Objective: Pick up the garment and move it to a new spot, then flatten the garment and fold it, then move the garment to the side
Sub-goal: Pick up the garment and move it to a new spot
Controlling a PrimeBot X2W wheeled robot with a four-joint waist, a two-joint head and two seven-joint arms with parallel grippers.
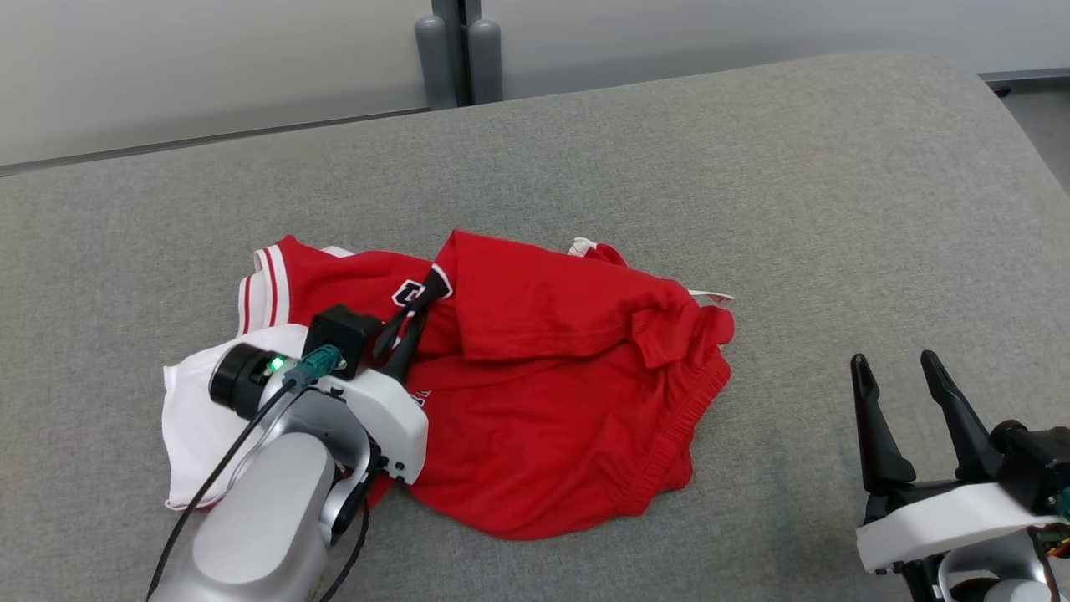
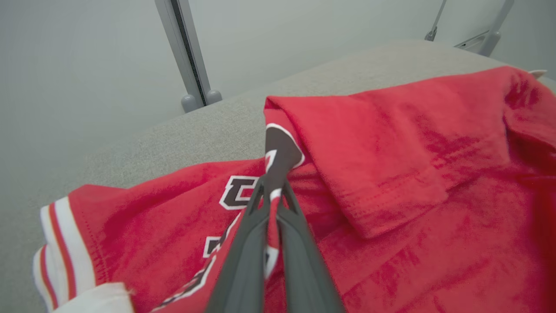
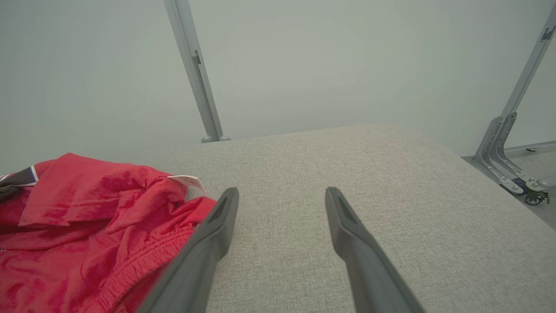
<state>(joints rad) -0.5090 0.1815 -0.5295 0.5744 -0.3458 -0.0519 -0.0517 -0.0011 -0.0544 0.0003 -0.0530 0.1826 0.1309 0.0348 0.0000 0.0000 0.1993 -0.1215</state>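
The garment (image 1: 543,376) is clamped left of centre by the left gripper (image 1: 428,293); the right gripper (image 1: 894,361), jaws spread, is parked well to its right.

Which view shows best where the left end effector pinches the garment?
The left wrist view: close up, the left end effector is shut on a fold of the red garment. The head view shows that pinch smaller, from above. The right wrist view shows the garment's gathered hem.

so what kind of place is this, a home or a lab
Most likely a lab or test room, not a home: a grey fabric-covered work surface, bare pale wall panels joined by metal posts, and a metal frame on casters beside it.
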